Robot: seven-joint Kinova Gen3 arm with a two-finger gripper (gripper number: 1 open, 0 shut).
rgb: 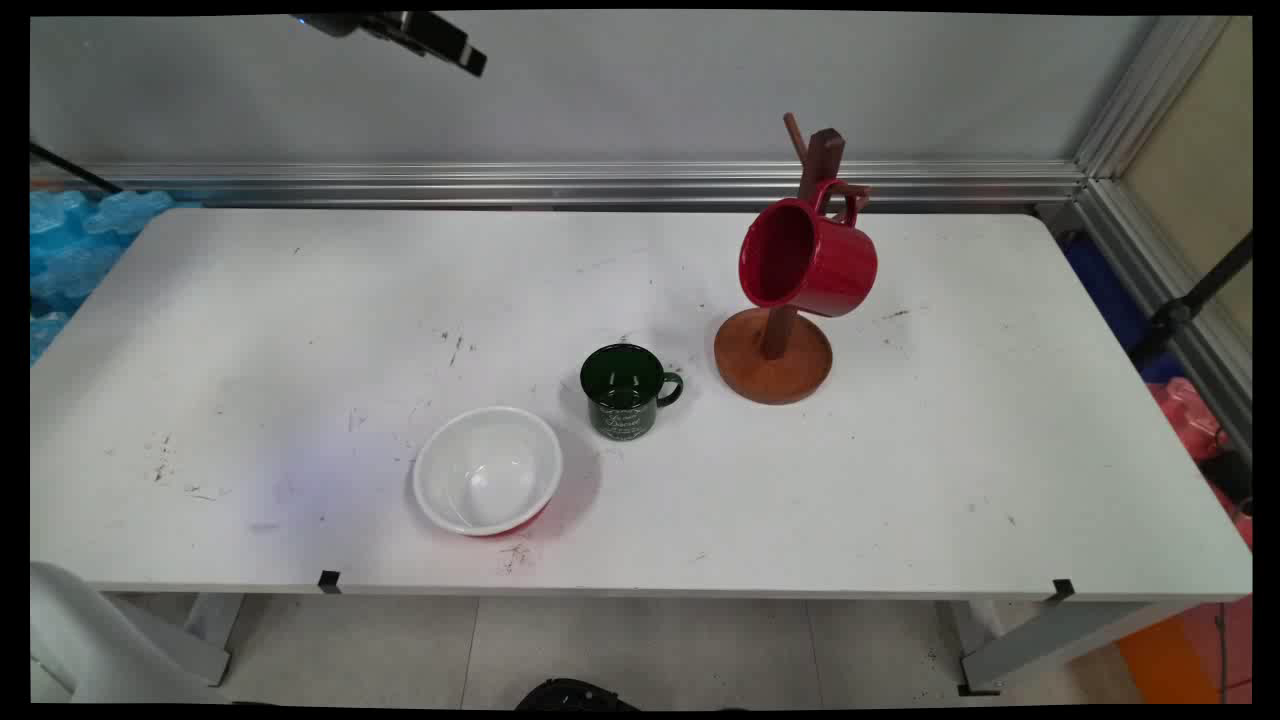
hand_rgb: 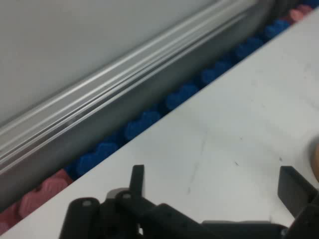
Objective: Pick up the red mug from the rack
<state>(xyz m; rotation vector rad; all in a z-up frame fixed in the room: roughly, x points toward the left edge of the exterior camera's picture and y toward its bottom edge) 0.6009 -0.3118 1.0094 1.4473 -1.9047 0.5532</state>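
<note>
Claw (hand_rgb: 214, 186) hangs high at top of main view, fingers spread wide w/ nothing between them. Well below it & to its right: green mug (rgb: 627, 390), white bowl (rgb: 488, 469) just beside, red mug (rgb: 808, 256) hung on wooden rack (rgb: 773, 358).

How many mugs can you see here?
2. A red enamel mug hangs by its handle on the brown wooden mug tree; a dark green enamel mug stands on the white table, left of the tree's base. None appears hidden.
</note>
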